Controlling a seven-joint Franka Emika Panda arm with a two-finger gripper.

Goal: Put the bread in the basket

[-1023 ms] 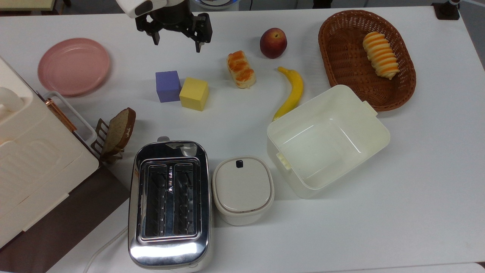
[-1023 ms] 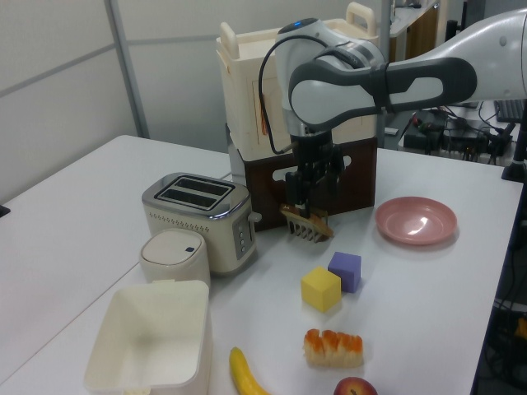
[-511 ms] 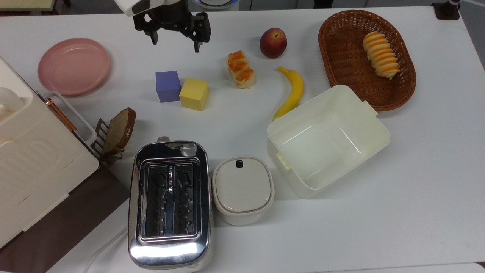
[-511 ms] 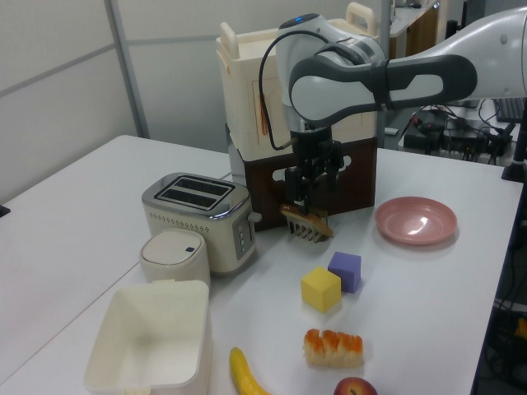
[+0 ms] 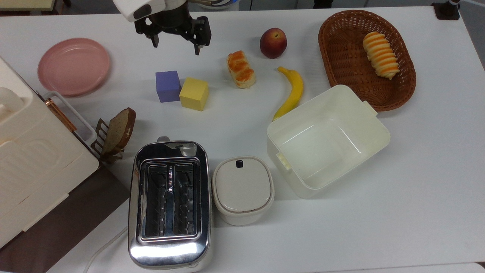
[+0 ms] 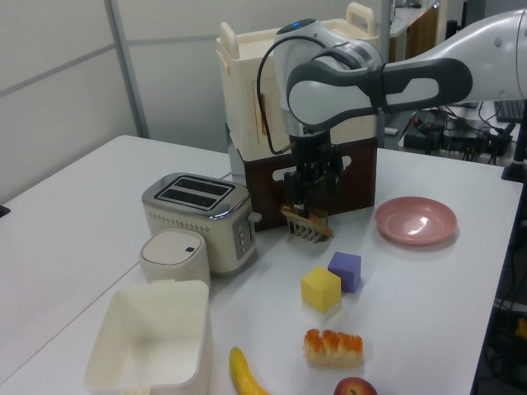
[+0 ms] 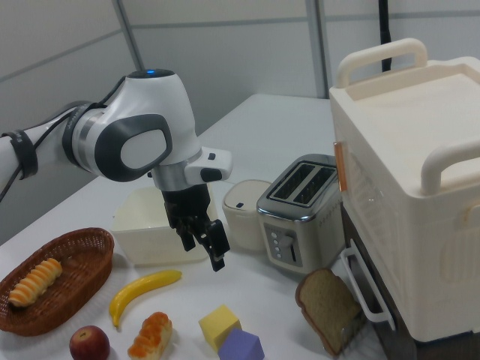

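Note:
The bread [image 5: 241, 69] is a small bun with an orange-brown glazed top, lying on the white table between a yellow cube and a banana; it also lies near the front in the left view [image 6: 333, 348] and the right view [image 7: 150, 335]. The brown wicker basket [image 5: 343, 66] stands at the top view's upper right and holds a striped spiral roll [image 5: 380, 55]; the basket [image 7: 88, 244] sits at the right view's lower left. My gripper [image 5: 176, 48] hovers open and empty above the table, to the top view's left of the bread. It also shows in the other views [image 6: 303, 196] [image 7: 202, 253].
A peach [image 5: 273, 42] and banana [image 5: 291, 92] lie between bread and basket. A cream tub [image 5: 327, 140] stands near the basket. Purple [image 5: 167, 86] and yellow [image 5: 194, 93] cubes, a pink plate [image 5: 74, 66], toaster [image 5: 169, 203], lidded pot [image 5: 243, 189] and toast rack [image 5: 115, 132] fill the left.
The gripper has shifted only slightly, staying open above the same spot. Nothing on the table has moved.

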